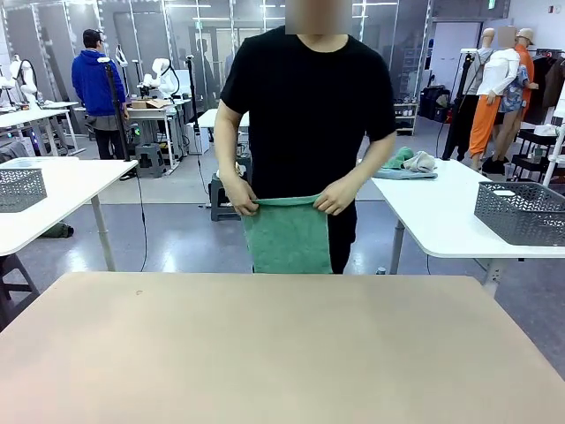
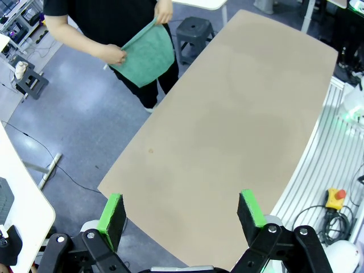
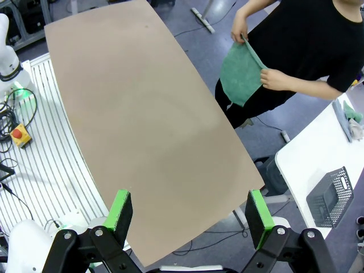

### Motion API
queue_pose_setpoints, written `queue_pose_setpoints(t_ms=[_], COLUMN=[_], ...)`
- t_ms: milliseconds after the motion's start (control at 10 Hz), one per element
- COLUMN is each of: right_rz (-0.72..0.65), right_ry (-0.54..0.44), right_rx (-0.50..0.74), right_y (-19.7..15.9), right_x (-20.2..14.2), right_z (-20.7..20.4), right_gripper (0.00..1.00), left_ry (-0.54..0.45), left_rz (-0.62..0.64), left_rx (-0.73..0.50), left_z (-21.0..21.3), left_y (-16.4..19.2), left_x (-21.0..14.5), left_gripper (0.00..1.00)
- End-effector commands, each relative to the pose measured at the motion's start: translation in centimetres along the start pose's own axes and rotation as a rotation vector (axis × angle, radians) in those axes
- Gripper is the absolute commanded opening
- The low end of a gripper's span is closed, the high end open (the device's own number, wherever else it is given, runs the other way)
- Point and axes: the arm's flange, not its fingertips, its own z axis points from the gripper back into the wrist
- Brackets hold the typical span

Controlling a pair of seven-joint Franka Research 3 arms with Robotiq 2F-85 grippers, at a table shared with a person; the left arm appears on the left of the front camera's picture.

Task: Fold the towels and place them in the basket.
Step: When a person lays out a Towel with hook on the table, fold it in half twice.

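A person at the far side of the tan table [image 1: 282, 353] holds a mint green towel [image 1: 287, 234] by its top corners with both hands, so it hangs below the table's far edge. The same towel [image 2: 145, 54] appears at the top of the left wrist view and, as the towel [image 3: 239, 71], at the upper right of the right wrist view. My left gripper [image 2: 182, 210] is open above the near part of the table with nothing between its fingers. My right gripper [image 3: 190, 209] is likewise open and holds nothing. A dark grey mesh basket [image 1: 521, 212] stands on a white side table at right.
Crumpled green and grey cloths [image 1: 406, 163] lie on the right white table [image 1: 441, 221]. Another grey mesh basket [image 1: 19, 187] sits on a white table at left. A grey stool [image 2: 193, 28] stands beside the person. Cables and a red emergency button [image 3: 20, 135] lie on my side of the table.
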Motion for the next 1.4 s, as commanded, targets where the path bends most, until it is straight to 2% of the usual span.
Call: queue_pose_setpoints(t_ms=[0, 1300], right_rz=[0.006, 0.006], right_ry=[-0.001, -0.001], right_rx=[0.006, 0.006], right_y=[0.02, 0.02], right_x=[0.09, 0.09], right_z=[-0.12, -0.12], right_gripper=[1.0, 1.0], left_ry=[-0.001, -0.001], left_rz=[-0.002, -0.002], left_rx=[-0.002, -0.002], left_z=[-0.02, -0.02], left_y=[-0.01, -0.01], left_x=[0.03, 0.03], left_gripper=[1.0, 1.0])
